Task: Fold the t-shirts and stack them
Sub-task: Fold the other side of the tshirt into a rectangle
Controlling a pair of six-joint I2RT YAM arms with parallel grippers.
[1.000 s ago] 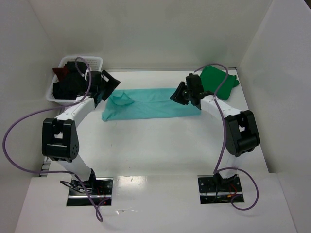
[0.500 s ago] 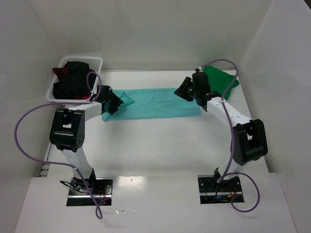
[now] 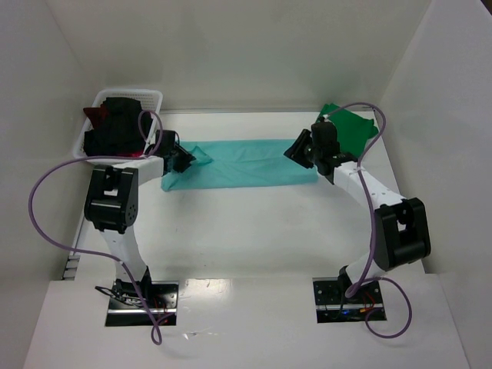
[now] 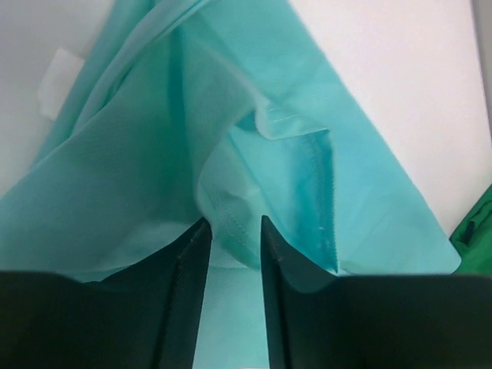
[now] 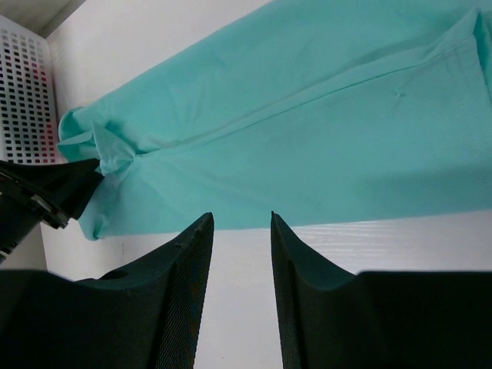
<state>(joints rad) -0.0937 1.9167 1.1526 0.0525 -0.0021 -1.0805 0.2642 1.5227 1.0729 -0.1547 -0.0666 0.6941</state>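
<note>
The teal t-shirt [image 3: 242, 163] is lying folded long across the table [image 3: 254, 231]. The left gripper [image 4: 233, 234] is closing over its bunched end, jaws still parted; the right gripper [image 5: 241, 231] is hovering above it, jaws narrowly parted and holding nothing. Farther back, the green t-shirt [image 3: 355, 127] is resting right and the basket [image 3: 150, 96] of dark shirts [image 3: 115, 127] is sitting left.

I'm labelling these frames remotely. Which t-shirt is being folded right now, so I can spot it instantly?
Look at the white table, between the two arms. The teal t-shirt lies there as a long flat band, unlike the darker green t-shirt at the far right corner.
</note>
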